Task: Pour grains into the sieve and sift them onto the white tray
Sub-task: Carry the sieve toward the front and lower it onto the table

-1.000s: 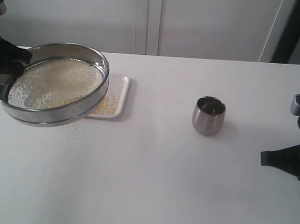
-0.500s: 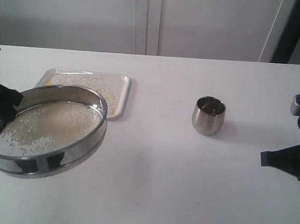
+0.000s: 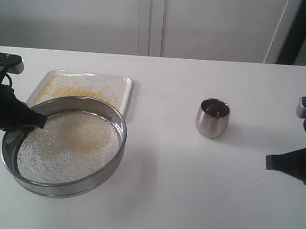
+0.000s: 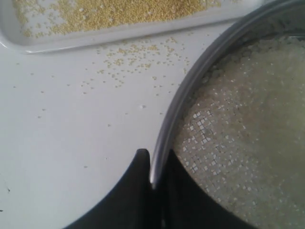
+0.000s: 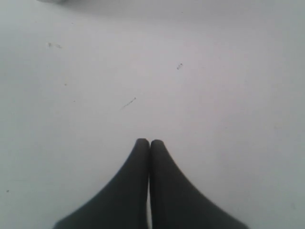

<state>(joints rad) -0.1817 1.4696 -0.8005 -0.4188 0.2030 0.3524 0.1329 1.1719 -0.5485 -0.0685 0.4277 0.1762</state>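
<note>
The pouring looks finished and the sifting seems mostly done: golden grains [image 3: 72, 90] are spread over the white tray [image 3: 127, 91], while a paler, coarser heap lies in the sieve [image 3: 92, 183]. The sieve sits just beside the tray on its near side, overlapping the near edge at most and not over the middle. The left pincer [image 3: 40, 120] is clenched on the sieve's rim on the side away from the cup [image 3: 213, 119]. Whether the sieve rests on the table [image 3: 189, 191] or hangs just above it cannot be told. What is probably left is to set it down and let go, or to give the remaining heap one more shake over the tray. The cup stands well apart from the sieve, and the right pincer [image 3: 269, 162] is farther off still, clenched on nothing. The left wrist view adds what the outside view hardly shows: the rim pinched between the two tips, bare mesh [image 4: 205, 138] near the grip, and stray grains [image 4: 138, 50] spilled on the table between sieve and tray. The right wrist view shows only closed tips over bare table.
</note>
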